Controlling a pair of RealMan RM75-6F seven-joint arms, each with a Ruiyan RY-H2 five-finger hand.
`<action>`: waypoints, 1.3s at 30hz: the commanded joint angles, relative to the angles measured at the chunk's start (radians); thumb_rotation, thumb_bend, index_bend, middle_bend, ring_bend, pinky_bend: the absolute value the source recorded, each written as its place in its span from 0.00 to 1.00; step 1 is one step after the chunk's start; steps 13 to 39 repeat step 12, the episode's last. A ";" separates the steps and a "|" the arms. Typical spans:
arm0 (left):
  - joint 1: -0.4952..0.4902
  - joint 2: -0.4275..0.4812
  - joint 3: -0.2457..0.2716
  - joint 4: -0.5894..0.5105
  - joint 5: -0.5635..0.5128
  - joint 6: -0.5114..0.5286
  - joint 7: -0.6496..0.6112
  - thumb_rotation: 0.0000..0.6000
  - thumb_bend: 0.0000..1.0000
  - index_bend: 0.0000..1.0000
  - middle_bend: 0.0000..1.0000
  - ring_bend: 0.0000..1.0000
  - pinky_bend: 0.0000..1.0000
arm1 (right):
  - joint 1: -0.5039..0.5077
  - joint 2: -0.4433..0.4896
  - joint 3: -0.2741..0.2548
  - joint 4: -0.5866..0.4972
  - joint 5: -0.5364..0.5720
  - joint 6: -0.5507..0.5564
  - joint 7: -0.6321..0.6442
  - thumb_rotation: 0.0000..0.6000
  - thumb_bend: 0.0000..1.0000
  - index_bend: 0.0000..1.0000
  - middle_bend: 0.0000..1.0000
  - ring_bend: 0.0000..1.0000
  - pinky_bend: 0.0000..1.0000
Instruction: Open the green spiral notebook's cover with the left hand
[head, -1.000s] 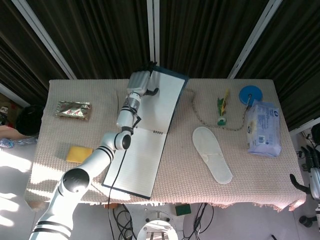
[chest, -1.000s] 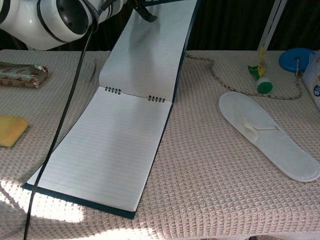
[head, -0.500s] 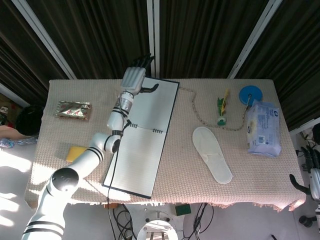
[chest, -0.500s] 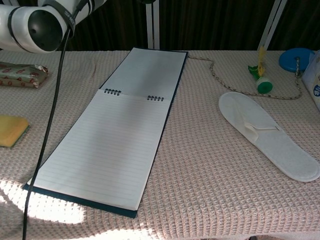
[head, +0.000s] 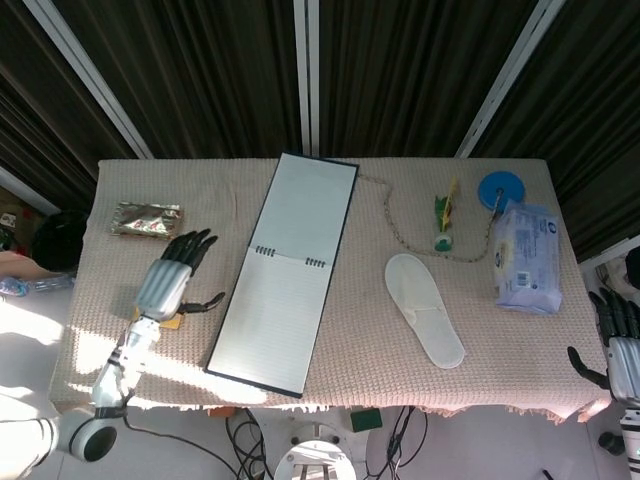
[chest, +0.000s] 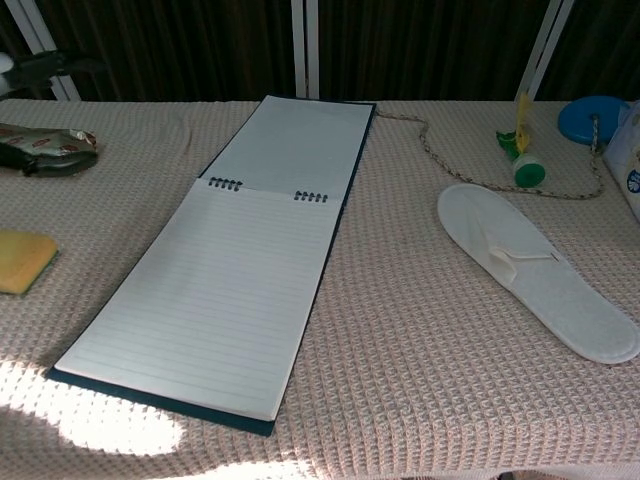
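Fingers (head: 195, 245) of the left hand (head: 170, 280) spread empty in both the head and chest views; the notebook (head: 285, 270) lies open.

A desk under a beige waffle-weave cloth (head: 360, 330) stands before dark pleated curtains (head: 400, 70) crossed by white frame bars (head: 308, 75); sunlight patches brighten its front-left corner

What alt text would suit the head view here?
A notebook lies open flat on the table, cover folded back toward the far edge. The left hand hovers open beside it, above a yellow sponge; a white slipper lies to the right.
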 joint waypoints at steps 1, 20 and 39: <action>0.239 0.072 0.154 0.055 0.136 0.227 0.066 0.48 0.20 0.04 0.01 0.00 0.09 | -0.001 -0.006 -0.005 0.001 -0.011 0.008 -0.010 1.00 0.28 0.00 0.00 0.00 0.00; 0.350 0.038 0.106 0.162 0.237 0.289 -0.020 0.47 0.20 0.04 0.01 0.00 0.09 | -0.007 0.001 -0.024 -0.027 -0.042 0.025 -0.048 1.00 0.28 0.00 0.00 0.00 0.00; 0.350 0.038 0.106 0.162 0.237 0.289 -0.020 0.47 0.20 0.04 0.01 0.00 0.09 | -0.007 0.001 -0.024 -0.027 -0.042 0.025 -0.048 1.00 0.28 0.00 0.00 0.00 0.00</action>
